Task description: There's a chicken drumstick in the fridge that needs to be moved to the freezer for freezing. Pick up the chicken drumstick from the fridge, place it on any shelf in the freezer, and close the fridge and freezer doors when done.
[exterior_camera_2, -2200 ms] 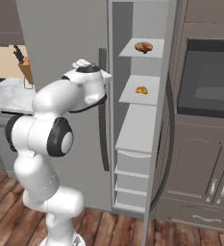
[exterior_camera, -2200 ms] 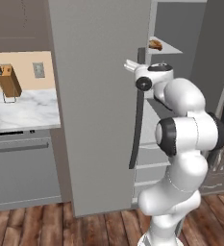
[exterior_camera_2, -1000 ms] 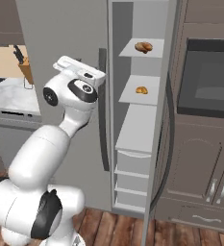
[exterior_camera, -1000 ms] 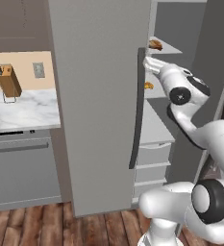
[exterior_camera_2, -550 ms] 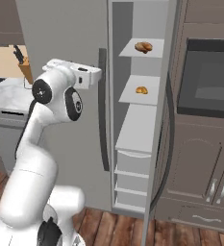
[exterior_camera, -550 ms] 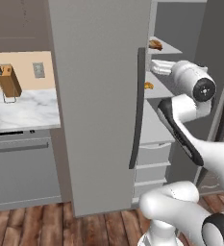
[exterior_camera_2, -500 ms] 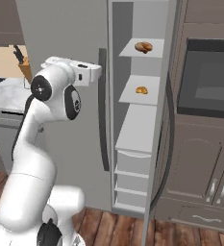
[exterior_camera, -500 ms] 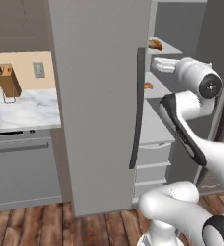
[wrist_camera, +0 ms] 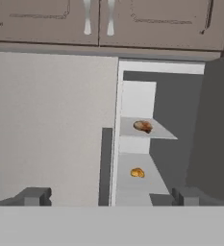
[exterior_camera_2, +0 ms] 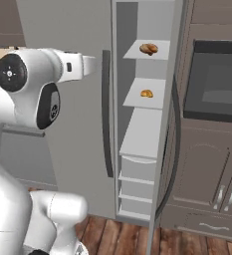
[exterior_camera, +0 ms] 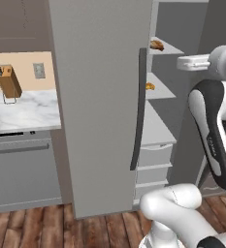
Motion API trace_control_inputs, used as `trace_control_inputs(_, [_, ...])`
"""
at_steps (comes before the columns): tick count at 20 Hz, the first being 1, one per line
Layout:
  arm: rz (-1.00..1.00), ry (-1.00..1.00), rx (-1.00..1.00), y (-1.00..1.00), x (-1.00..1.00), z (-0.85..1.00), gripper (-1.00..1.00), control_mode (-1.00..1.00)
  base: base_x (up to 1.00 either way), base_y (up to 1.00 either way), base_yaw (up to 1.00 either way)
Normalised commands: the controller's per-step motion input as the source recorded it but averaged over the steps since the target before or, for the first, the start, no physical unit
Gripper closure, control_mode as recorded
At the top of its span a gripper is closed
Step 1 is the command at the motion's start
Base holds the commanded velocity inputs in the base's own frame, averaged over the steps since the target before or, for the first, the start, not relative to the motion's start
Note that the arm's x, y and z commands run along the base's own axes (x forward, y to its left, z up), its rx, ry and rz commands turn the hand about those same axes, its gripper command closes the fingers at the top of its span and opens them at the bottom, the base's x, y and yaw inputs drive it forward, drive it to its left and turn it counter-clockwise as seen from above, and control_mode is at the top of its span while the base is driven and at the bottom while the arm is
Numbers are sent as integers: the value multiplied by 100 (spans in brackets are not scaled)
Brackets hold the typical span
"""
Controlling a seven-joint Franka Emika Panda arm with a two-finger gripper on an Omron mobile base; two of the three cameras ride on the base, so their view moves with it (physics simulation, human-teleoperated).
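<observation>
Golden-brown chicken drumstick [exterior_camera_2: 148, 49] lay on the top shelf [exterior_camera_2: 137, 54] of the open freezer [exterior_camera_2: 137, 119]; the wider fridge door [exterior_camera: 97, 106] stood closed, and the gripper [wrist_camera: 108, 196] hung wide, empty, well back

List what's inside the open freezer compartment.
The freezer holds the chicken drumstick on its top shelf, a small orange item one shelf down, and drawers whose contents are hidden.
</observation>
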Motion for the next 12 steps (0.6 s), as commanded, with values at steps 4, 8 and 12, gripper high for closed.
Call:
trace_control_inputs(4, [0,1,-12,0,-18,-91,-100,-100,0,0,0])
trace_control_inputs(8, [2,-6,-3,0,-42,-70,-100,-100,0,0,0])
trace_control_inputs(12, [1,-12,-4,-10,-42,-46,-100,-100,0,0,0])
